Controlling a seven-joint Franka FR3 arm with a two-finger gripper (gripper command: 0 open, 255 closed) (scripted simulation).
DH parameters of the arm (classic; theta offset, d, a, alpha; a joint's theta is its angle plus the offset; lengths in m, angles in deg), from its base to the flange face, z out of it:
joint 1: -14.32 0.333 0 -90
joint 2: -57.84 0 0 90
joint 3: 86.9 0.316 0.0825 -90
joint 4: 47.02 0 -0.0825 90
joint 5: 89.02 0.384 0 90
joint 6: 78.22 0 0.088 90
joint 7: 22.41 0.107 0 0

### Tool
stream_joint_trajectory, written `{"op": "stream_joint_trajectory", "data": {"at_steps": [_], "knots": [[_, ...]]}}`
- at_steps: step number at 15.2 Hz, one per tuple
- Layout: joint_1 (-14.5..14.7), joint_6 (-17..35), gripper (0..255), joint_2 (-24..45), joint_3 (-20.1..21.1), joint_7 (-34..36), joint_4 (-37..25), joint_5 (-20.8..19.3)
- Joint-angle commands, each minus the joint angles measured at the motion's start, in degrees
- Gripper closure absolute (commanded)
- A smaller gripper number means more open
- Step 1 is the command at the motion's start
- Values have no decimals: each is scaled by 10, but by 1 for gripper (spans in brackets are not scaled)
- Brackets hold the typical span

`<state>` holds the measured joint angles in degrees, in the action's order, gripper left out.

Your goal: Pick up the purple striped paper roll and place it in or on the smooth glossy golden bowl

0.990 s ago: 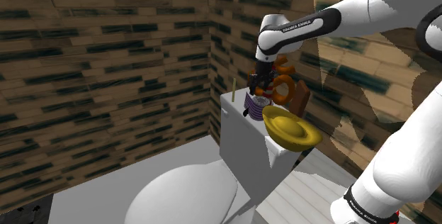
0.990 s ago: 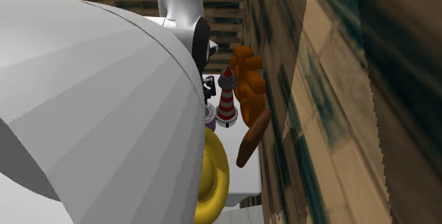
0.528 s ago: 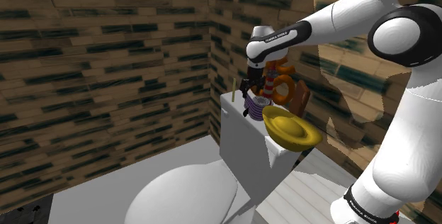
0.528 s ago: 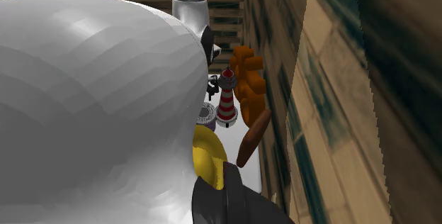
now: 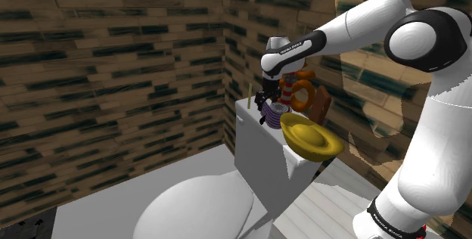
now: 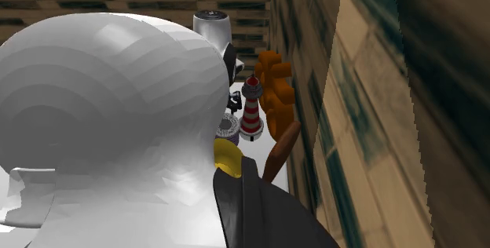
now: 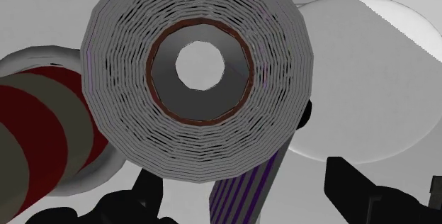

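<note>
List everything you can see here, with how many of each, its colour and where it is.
paper roll: one, grey windings with purple stripes on its side, upright on the toilet tank beside the bowl
bowl: one, glossy golden, at the tank's near end in the shoulder view
lighthouse figure: one, red and white stripes, on the tank next to the roll
orange figure: one, orange, by the wall behind the lighthouse
brown object: one, long, leaning at the wall
thin stick: one, yellowish, upright at the tank's far corner
toilet tank: one, grey-white
toilet lid: one, grey-white, below the tank
walls: brown brick pattern
arm: one, white with dark joints
gripper: one, black, open, beside the roll
</note>
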<state>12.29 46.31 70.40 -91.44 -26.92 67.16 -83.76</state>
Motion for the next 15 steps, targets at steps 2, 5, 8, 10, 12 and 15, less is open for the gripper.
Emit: {"op": "stream_joint_trajectory", "data": {"at_steps": [2,5,8,10,12,15], "knots": [[0,2,0,1,0,0,1,0],[0,2,0,1,0,0,0,0],[0,2,255,1,0,0,0,0],[0,2,255,1,0,0,0,0],[0,2,255,0,0,0,1,0],[0,2,255,1,0,0,1,0]]}}
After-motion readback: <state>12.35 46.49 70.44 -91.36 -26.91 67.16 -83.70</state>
